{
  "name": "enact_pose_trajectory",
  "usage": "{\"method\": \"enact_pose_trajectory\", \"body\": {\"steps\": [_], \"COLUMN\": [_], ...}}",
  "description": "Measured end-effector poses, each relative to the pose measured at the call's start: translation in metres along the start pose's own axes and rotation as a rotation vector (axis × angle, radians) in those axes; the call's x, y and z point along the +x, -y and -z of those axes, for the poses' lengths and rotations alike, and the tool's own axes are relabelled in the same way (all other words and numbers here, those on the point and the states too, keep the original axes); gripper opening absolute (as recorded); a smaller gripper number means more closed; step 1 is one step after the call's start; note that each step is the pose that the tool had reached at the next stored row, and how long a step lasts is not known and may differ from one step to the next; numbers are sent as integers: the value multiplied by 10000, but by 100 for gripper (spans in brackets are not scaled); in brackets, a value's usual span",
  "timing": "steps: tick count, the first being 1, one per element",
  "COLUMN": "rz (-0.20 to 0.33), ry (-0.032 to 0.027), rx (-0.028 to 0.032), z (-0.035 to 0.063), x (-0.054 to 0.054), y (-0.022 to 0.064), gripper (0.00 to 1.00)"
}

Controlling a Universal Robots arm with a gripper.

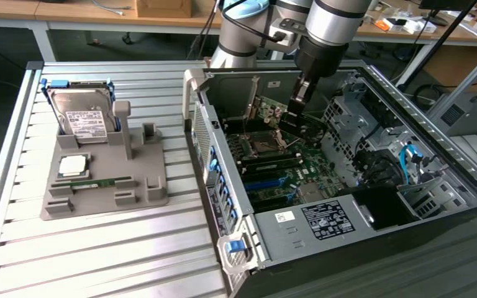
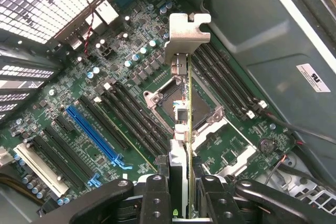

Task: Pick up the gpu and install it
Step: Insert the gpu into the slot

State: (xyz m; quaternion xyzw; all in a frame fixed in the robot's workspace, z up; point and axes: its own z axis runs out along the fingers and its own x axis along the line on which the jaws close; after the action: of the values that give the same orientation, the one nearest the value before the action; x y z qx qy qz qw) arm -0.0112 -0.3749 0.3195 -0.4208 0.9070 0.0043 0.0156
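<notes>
My gripper [image 2: 182,195] is shut on the gpu [image 2: 183,103], a thin green card seen edge-on, with its silver end bracket [image 2: 186,32] at the far end. The card hangs above the motherboard [image 2: 105,93], over the CPU socket [image 2: 157,100] and apart from the board. A blue expansion slot [image 2: 97,135] and several black slots lie to one side of the card. In the exterior view the gripper [image 1: 298,102] reaches down into the open computer case [image 1: 437,161], with the gpu [image 1: 290,119] below it near the case's rear wall.
On the slatted table at the exterior view's left, a grey holder [image 1: 106,180] carries a hard drive [image 1: 85,118], a CPU chip [image 1: 74,164] and a memory stick [image 1: 94,184]. Drive cages and blue cables [image 1: 408,161] line the case's right side.
</notes>
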Motion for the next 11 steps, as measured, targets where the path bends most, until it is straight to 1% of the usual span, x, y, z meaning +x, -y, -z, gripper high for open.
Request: {"method": "enact_pose_trajectory", "body": {"steps": [11], "rz": [207], "ry": [1], "rx": [-7], "z": [0], "x": [0], "y": [0], "gripper": [27]}}
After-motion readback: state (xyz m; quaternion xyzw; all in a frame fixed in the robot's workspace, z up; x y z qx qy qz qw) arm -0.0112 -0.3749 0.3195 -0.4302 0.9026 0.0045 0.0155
